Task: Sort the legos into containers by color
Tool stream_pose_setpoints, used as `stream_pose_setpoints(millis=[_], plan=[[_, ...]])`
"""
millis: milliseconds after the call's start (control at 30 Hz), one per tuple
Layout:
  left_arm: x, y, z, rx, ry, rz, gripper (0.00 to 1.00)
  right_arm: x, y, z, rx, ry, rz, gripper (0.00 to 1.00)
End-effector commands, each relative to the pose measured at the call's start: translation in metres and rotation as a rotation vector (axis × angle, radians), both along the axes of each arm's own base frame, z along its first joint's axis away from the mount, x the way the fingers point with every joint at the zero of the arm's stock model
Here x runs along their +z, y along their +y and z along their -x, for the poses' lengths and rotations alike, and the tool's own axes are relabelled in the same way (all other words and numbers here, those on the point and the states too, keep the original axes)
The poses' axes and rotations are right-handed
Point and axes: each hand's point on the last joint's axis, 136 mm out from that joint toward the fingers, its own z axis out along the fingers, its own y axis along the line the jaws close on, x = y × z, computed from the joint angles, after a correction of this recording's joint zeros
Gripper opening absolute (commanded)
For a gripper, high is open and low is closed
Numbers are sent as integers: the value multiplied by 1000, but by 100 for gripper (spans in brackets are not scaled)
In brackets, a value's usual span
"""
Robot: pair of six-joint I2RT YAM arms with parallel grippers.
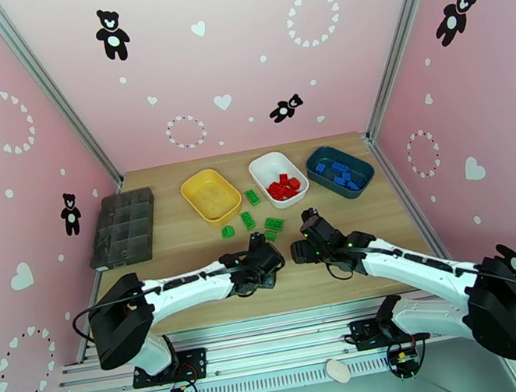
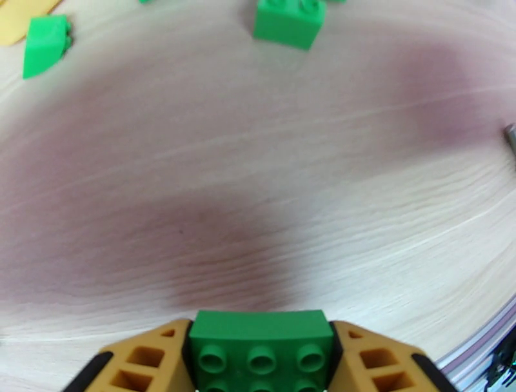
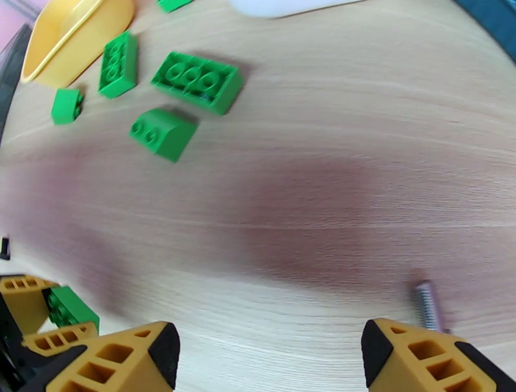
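— Starting at the left, what is held?
— A green brick [image 2: 258, 325] is clamped in the left pincer [image 2: 259, 361], above the counter [image 2: 258, 193]. Loose green bricks [image 1: 250, 222] are scattered at its twelve o'clock, beside the yellow tub [image 1: 211, 197].
— And rightward?
— Red bricks [image 1: 284, 187] are seen in the white tub [image 1: 268, 161], blue bricks [image 1: 340, 175] in the teal tub [image 1: 322, 152]. The right pincer [image 3: 271, 354] is spread apart.

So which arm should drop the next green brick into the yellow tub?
Left. The left gripper is shut on a green brick, and the yellow tub sits on that arm's side. The right gripper is open and empty, and a little farther from that tub.
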Motion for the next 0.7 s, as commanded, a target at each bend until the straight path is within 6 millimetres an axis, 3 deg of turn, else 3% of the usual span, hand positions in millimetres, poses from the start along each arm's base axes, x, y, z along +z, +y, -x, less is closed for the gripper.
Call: stream_pose_setpoints(millis=[0,233,467,667], plan=[[15,11,-15,24,-29,56,45,13,33,-7,70,-9,-126,79],[45,32,-55,89,-53,191,46,23,75,-19,156,0,-252,79],[83,63,-113,177,-107,325,46,39,112,-44,207,-6,-312,79],[102,90,-166,255,-140,386,46,55,139,-69,227,-26,-337,79]])
